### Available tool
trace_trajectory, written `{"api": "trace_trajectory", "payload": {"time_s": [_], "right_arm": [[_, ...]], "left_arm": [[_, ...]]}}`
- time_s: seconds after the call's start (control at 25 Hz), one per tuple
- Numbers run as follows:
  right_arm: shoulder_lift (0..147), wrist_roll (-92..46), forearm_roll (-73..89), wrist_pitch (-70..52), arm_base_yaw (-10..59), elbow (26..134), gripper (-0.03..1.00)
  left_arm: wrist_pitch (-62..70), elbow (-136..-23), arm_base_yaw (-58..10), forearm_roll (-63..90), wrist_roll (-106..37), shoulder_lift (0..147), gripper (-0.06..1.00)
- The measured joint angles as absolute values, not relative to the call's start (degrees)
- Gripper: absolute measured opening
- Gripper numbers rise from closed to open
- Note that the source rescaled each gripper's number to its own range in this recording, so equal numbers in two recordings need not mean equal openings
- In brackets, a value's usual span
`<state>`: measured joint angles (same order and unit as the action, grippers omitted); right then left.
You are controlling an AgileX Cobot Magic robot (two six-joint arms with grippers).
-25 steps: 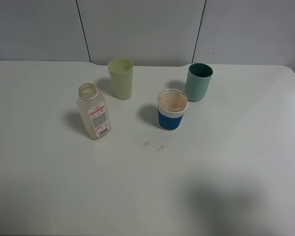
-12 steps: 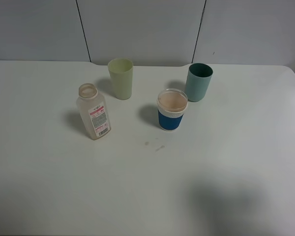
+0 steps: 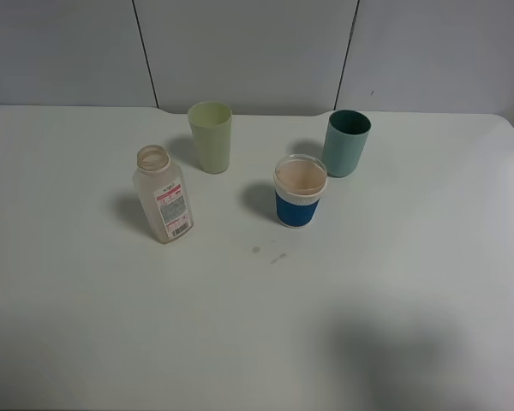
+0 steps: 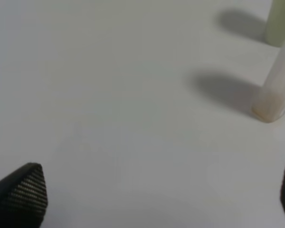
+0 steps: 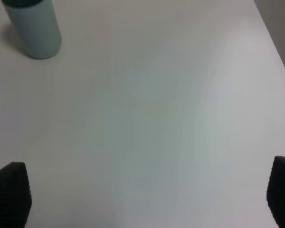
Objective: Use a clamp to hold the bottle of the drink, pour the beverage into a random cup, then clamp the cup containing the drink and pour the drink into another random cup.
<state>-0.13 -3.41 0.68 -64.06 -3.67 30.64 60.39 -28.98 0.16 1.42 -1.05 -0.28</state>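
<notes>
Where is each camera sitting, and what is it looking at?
High camera: above the table, looking down at bottle and three cups; no robot parts show.
Left wrist: low on the left arm, facing the bottle; open left claw tips show.
Right wrist: low, facing the teal cup; open right claw tips show.
Shared: the high and left views both show the bottle.

A white table [image 3: 428, 282] is filling nearly the whole exterior high view, its surface matte and lit evenly from above. Soft grey shadows are lying on it, the broadest one spreading near the front edge towards the right. Two small brownish stains [image 3: 268, 253] are showing near the middle of the tabletop. Behind the table a pale grey wall [image 3: 248, 51] is standing, split into panels by two thin dark seams [image 3: 146, 53] that are running down to the table's far edge.
</notes>
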Motion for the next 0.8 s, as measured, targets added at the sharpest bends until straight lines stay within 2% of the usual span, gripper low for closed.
{"api": "trace_trajectory", "payload": {"time_s": [0.2,0.8], "right_arm": [[-0.13,0.0,1.82,-58.58,-3.67,30.25,1.0],[-0.13,0.0,-4.52,-60.56,-3.67,28.74,1.0]], "left_arm": [[60.39,-28.98,0.16,1.42,-1.05,-0.28,1.0],[60.39,-28.98,0.16,1.42,-1.05,-0.28,1.0]]}}
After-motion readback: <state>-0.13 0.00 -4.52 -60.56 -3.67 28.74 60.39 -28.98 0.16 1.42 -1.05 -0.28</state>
